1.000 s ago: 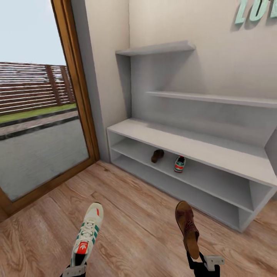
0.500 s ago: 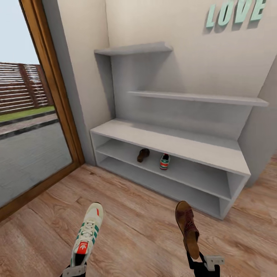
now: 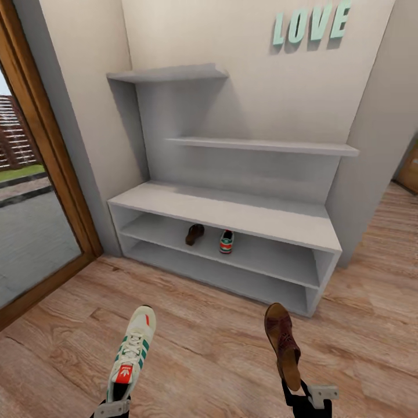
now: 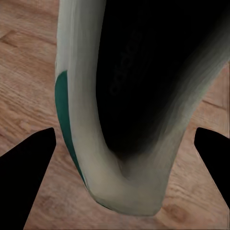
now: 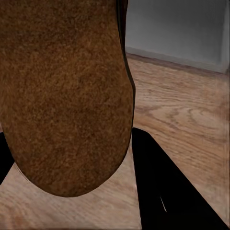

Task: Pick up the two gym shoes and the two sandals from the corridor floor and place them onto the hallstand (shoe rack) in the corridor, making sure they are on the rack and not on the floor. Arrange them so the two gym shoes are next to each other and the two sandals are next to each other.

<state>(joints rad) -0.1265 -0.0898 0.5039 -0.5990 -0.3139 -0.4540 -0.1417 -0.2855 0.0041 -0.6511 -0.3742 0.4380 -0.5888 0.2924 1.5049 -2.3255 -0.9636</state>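
Observation:
My left gripper (image 3: 114, 404) at the bottom edge of the head view is shut on the heel of a white gym shoe (image 3: 133, 352), which hangs above the wood floor (image 3: 209, 337). In the left wrist view that gym shoe (image 4: 124, 110) sits between the dark fingers (image 4: 28, 179). My right gripper (image 3: 297, 390) is shut on a reddish-brown sandal (image 3: 282, 343), and that sandal (image 5: 64, 96) looms close in the right wrist view. The pale-grey hallstand (image 3: 232, 212) stands ahead. On its upper shoe tier, the second sandal (image 3: 194, 234) and the second gym shoe (image 3: 226, 241) stand side by side.
A wood-framed glass door (image 3: 43, 174) stands at the left, beside the hallstand. Teal letters spelling LOVE (image 3: 310, 24) hang on the wall above. A grey wall corner (image 3: 371, 151) juts out right of the unit, with more floor beyond it.
The whole view has swung to the right, so the hallstand and the door sit further left in the picture. Both grippers and the shoes they hold keep the same place.

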